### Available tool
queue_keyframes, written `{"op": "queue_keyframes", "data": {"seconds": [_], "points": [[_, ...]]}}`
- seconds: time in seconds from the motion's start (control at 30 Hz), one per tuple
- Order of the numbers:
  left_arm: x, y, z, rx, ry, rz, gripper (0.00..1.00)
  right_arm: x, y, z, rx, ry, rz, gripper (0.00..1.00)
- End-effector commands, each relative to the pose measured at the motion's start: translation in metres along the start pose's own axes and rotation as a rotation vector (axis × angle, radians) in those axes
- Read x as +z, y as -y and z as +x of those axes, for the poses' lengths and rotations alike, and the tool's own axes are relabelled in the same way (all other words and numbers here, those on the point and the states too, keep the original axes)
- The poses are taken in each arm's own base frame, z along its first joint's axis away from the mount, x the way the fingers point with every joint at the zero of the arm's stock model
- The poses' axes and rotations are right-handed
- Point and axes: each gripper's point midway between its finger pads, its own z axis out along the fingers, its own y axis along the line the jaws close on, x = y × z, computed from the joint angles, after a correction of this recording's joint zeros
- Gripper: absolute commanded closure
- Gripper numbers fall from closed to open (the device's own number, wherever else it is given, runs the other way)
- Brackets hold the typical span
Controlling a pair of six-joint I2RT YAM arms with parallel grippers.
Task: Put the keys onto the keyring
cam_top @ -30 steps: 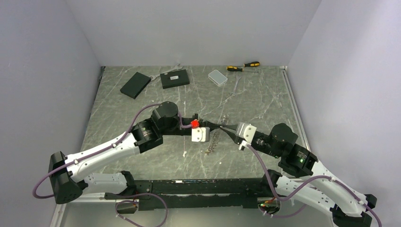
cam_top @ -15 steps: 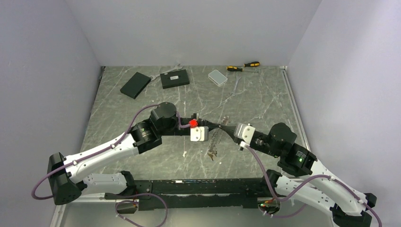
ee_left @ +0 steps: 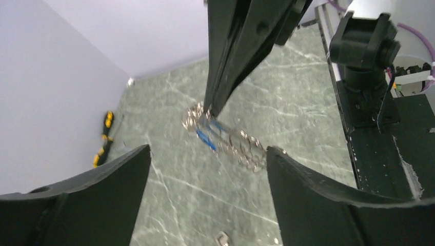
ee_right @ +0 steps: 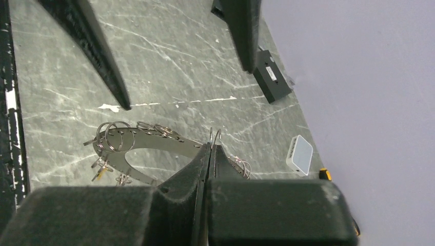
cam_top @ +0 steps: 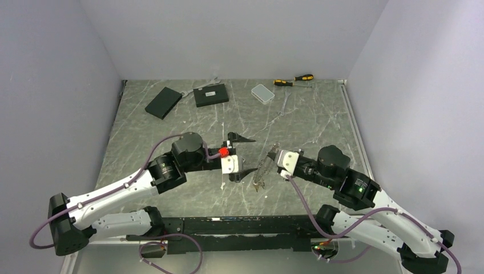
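The keyring [ee_right: 154, 137], a flat dark-grey loop strung with small silvery rings, hangs from my right gripper [ee_right: 209, 147], which is shut on its edge. In the top view the right gripper [cam_top: 273, 152] holds the keyring [cam_top: 263, 168] well above the table, with keys [cam_top: 258, 184] dangling at its low end. One key has a yellow tag [ee_right: 100, 172]; a blue tag [ee_left: 205, 137] shows among the rings. My left gripper [cam_top: 253, 154] is open, its fingers [ee_left: 110, 187] spread to the left of the keyring [ee_left: 241, 148] without touching it.
A small silvery piece [cam_top: 222, 184] lies on the marble table by the left gripper. Far back lie two black boxes [cam_top: 163, 102] [cam_top: 210, 95], a clear plastic box [cam_top: 262, 93] and yellow-handled screwdrivers [cam_top: 293, 80]. A dark rail [cam_top: 240, 225] runs along the near edge.
The left gripper has opened, let go of the keyring and drawn back to the left. The right gripper stays shut on the keyring and has turned a little.
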Motion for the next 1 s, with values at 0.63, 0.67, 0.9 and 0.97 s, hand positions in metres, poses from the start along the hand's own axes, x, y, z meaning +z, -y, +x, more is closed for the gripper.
{"op": "queue_keyframes", "data": {"seconds": [0.63,0.67,0.9,0.97], "points": [[-0.013,-0.014,0.180,-0.808,-0.591,-0.272,0.46,-0.046,0.026,-0.022,0.086,0.032,0.141,1.00],[-0.009,-0.017,0.186,-0.844,-0.615,-0.296,0.46,-0.047,0.025,-0.023,0.089,0.035,0.139,1.00],[0.002,-0.015,0.236,-1.129,-0.862,-0.485,0.48,-0.049,0.023,-0.023,0.101,0.043,0.136,1.00],[0.003,-0.011,0.253,-1.194,-0.936,-0.542,0.50,-0.050,0.022,-0.023,0.105,0.046,0.135,1.00]]}}
